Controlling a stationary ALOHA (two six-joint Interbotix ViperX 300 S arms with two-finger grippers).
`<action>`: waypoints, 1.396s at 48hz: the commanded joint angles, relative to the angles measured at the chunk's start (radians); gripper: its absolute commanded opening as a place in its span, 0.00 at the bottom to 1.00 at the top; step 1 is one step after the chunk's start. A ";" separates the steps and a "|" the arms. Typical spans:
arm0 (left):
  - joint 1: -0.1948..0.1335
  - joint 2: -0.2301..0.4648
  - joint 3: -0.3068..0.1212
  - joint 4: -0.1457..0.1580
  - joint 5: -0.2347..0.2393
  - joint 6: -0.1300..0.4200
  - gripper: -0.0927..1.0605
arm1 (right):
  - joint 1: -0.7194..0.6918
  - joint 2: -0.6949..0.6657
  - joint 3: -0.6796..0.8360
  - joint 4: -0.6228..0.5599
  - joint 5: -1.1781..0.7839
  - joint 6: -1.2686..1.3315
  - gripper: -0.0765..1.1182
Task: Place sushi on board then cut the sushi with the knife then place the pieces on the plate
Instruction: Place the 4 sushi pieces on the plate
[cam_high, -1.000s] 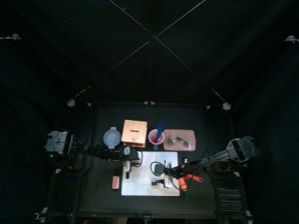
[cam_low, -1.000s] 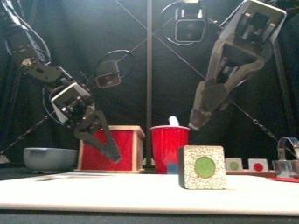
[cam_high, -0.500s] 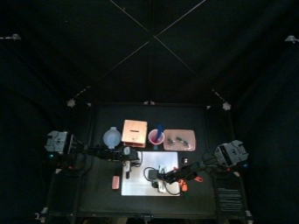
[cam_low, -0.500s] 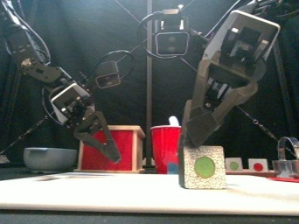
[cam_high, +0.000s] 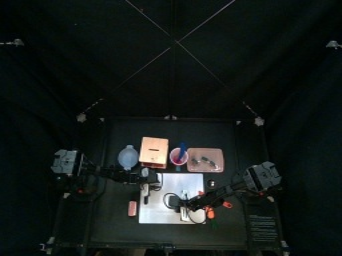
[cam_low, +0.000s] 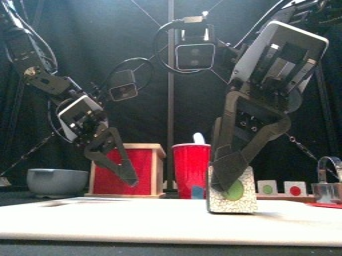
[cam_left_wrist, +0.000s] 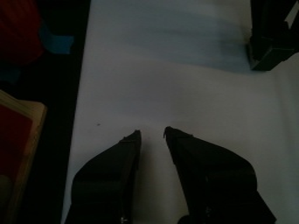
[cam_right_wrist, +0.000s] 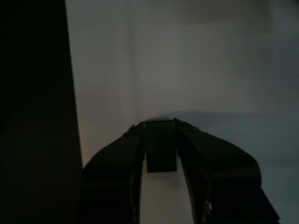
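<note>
presently the right gripper (cam_right_wrist: 162, 131) is clasping the sushi roll (cam_low: 235, 196) standing on the white cutting board (cam_low: 120, 216) beneath it; left gripper (cam_left_wrist: 152, 133) is hovering, narrowly parted; cutting and plating are pending.

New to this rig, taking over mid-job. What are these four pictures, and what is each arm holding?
Two black robot arms work at a small table. One picture looks down from above, one level from the front, two from wrist cameras. The right gripper grips a sushi roll standing on the white cutting board. The left gripper hovers open, empty. Behind stand a red cup, wooden box and blue-grey bowl.
</note>
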 joint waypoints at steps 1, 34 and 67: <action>0.000 -0.008 -0.014 0.002 -0.003 0.002 0.70 | -0.008 -0.075 -0.006 -0.005 0.084 -0.002 0.55; 0.003 -0.008 -0.021 0.009 -0.003 0.003 0.70 | -0.491 -0.525 0.270 -0.037 0.426 0.002 0.55; 0.014 -0.006 -0.025 0.014 -0.005 0.003 0.70 | -0.874 -0.480 0.472 -0.069 0.155 -0.009 0.57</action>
